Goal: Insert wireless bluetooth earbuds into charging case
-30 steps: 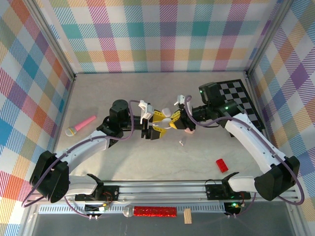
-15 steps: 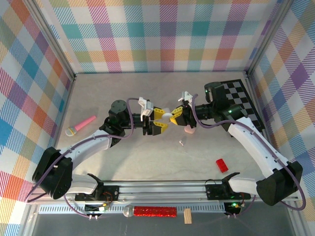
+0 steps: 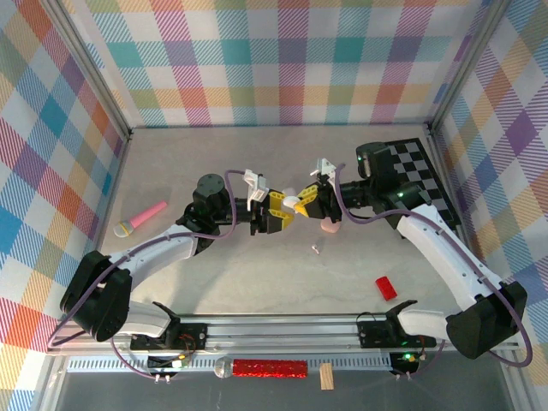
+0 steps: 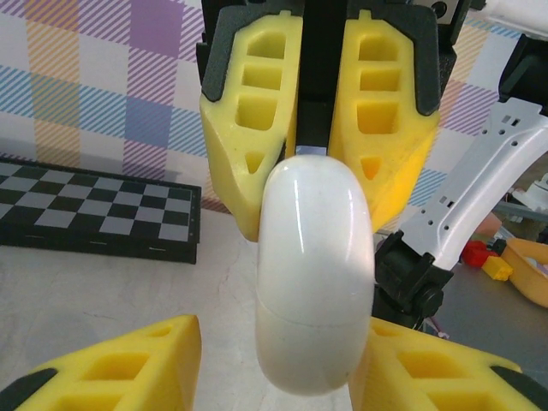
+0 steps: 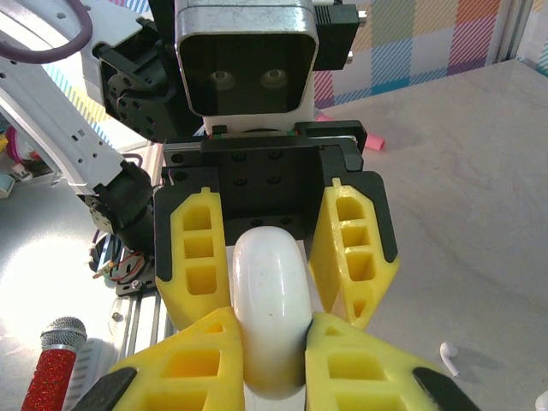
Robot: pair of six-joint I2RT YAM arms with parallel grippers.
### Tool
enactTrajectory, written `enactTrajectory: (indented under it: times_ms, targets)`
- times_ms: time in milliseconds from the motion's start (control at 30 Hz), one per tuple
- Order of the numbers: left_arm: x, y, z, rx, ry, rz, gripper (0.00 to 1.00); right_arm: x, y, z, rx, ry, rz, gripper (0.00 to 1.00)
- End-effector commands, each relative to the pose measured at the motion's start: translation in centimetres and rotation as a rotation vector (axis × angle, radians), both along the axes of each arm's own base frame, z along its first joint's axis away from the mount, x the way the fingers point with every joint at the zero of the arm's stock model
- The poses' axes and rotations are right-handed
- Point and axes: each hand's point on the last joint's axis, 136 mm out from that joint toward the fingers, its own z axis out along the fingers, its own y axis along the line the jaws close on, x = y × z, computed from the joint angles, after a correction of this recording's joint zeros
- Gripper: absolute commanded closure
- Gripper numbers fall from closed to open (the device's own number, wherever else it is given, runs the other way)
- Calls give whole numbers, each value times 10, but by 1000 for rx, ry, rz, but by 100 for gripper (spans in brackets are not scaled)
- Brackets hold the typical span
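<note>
- Your right gripper point(image 5: 270, 342) is clamped on the case point(image 4: 315, 274), both pads pressed to its sides, holding it in the air above the table point(image 5: 479, 214).
- Your left gripper point(image 4: 278, 342) faces it from the other side, jaws narrow around the same case. The left wrist view shows a slim gap at one finger, so I cannot tell whether it bears on the case yet.
- The case looks closed, and its seam point(image 4: 312, 315) runs unbroken across the shell. I judge the step in hand to be getting the lid open between the two grippers.
- Let one gripper own the base. Squeeze there only as hard as the glossy shell needs, because smooth rounded plastic will squirt out of the pads if you pinch near the curve.
- Set the other gripper's fingers wholly on the far side of the seam. If a finger straddles the seam, it will pin the lid shut.
- Pull apart along the hinge's swing rather than straight out, and go slowly. A sudden pop could throw the case from both grips.
- One white earbud point(image 5: 449, 357) lies loose on the table just below and beside the meeting point, well apart from both grippers. No bud is held or seated yet.
- Once the lid is open, lower the case mouth-up near that earbud, so you have a short carry.
</note>
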Motion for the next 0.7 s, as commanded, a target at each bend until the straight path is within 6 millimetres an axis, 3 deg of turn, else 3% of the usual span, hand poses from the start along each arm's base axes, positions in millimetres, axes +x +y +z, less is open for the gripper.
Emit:
enactTrajectory:
  times_ms: [0, 133, 433, 500, 567, 667]
  targets:
    - [-3, -1, 23, -62, -58, -22, 52, -5, -1, 2, 25, -9, 32, 84]
    - [-3, -1, 29, -82, -69, -18, 53, -5, -2, 0, 16, -6, 27, 84]
    - [-2, -4, 23, -71, -49, -43, 75, -6, -2, 0, 20, -3, 23, 83]
    - [-2, -4, 22, -67, -48, -42, 71, -5, -2, 1, 24, -5, 19, 84]
    - [-1, -4, 21, -64, -48, -38, 60, -3, -2, 2, 26, -10, 12, 84]
    - [-1, -4, 20, -63, -47, -35, 56, -3, -2, 2, 27, -14, 10, 84]
